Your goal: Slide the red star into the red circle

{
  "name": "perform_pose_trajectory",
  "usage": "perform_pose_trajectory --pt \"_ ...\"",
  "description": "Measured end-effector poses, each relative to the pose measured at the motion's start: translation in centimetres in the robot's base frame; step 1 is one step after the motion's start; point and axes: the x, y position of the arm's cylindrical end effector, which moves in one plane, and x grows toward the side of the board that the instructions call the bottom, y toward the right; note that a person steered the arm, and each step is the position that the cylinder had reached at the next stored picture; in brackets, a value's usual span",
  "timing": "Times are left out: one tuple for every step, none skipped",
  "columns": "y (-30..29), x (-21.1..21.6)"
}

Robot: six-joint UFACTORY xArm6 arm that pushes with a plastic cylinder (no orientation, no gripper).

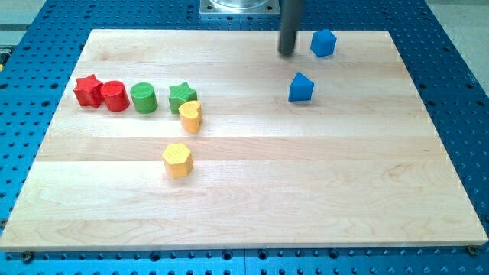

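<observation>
Camera view: red star (88, 90) far left of my tip (287, 53)

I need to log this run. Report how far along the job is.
Looks done: the red star already sits against the red circle at the view's left. In hand: nothing; my tip stands far off at the view's top, beside the blue blocks. Left: at most a confirming nudge.
</observation>
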Motion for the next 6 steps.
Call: perform_pose_trajectory --pt "5.1 -0.5" --pt "5.4 -0.5" --pt "-8.1 0.3" --pt "-22.3 0.6" --pt "-32.4 5.9" --pt "-37.5 9.9"
